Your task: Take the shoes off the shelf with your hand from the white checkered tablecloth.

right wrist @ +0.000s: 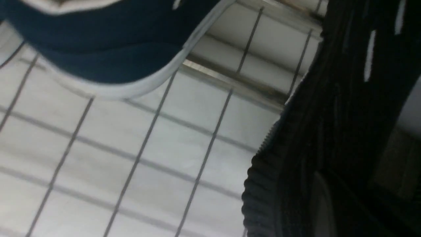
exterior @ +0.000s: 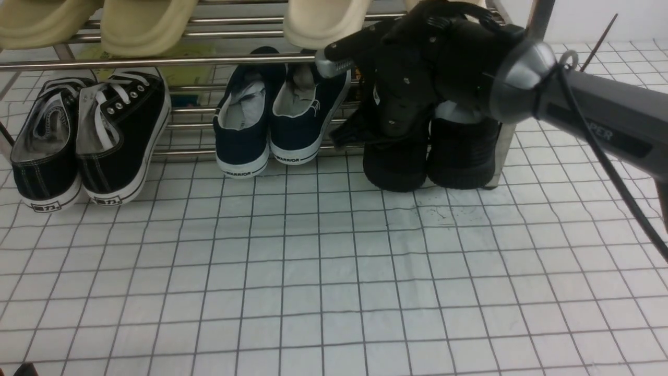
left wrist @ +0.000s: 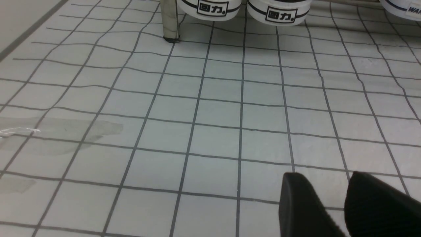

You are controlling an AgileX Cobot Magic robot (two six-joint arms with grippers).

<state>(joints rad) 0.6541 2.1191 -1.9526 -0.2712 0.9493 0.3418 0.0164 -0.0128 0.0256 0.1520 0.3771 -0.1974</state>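
Three pairs sit at the bottom tier of the shelf (exterior: 156, 61), heels toward me on the white checkered tablecloth (exterior: 323, 271), which is slightly wrinkled. Black canvas pair (exterior: 88, 141) on the left, navy pair (exterior: 276, 120) in the middle, the shoes (exterior: 428, 162) on the right by the rack's right post. Cream slippers (exterior: 146, 26) are on the tier above, white wall (exterior: 600, 15) behind at far right. Left wrist view shows a strip of clear tape on the cloth.

My left hand (left wrist: 325, 177) is low over bare cloth, well short of the rack, fingers (left wrist: 302, 204) apart, nothing between them. My right arm (exterior: 600, 115) enters from the right, slanting up-left, with a cable (exterior: 600, 156) hanging along it. My right hand (exterior: 389, 130) points down at the opening of the left shoe of the pair, jaws closed.

It's black on black, so I can't tell if shoe fabric is pinched, and the fingertips are hidden in front view. Right wrist view is blurred, with ribbed sole and knit side right up close and the navy sole edge beside. Slippers are cut off at the top edge.
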